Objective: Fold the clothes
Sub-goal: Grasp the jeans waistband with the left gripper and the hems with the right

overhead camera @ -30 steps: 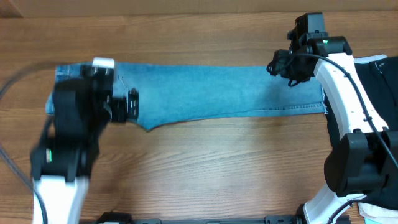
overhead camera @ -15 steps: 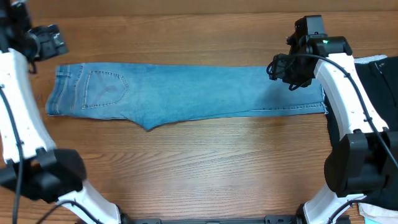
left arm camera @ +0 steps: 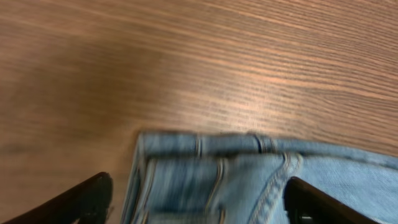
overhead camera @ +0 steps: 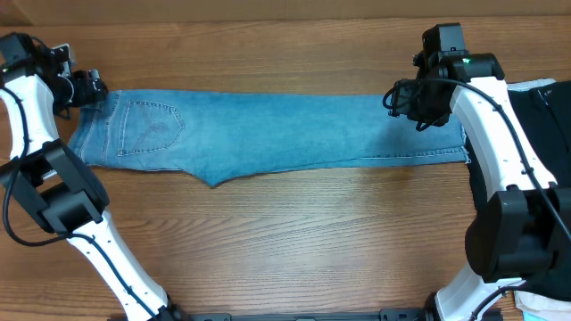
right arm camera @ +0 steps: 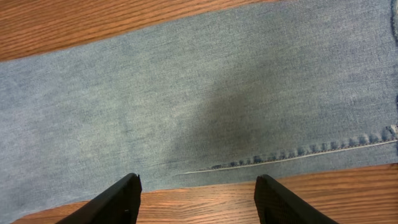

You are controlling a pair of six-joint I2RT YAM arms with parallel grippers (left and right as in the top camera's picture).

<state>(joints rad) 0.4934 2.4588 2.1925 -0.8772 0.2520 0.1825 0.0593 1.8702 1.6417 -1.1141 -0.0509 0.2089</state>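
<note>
Jeans (overhead camera: 268,134) lie flat along the bench (overhead camera: 285,241), waistband toward the left arm. Left tool (overhead camera: 86,89) spread, at the waistband corner, nothing pinched. Right tool (overhead camera: 406,100) spread, above the leg near the hem, nothing pinched.

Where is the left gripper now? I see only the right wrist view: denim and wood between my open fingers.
Observer: The left gripper is at the far end of the jeans, open over the waistband corner.
Operator: Which side of the jeans faces up?
Observer: The back side; one back pocket shows near the waist.
Operator: Is anything beside my arm?
Observer: Yes, a black garment lies beyond the hem, partly hidden by the right arm.
</note>
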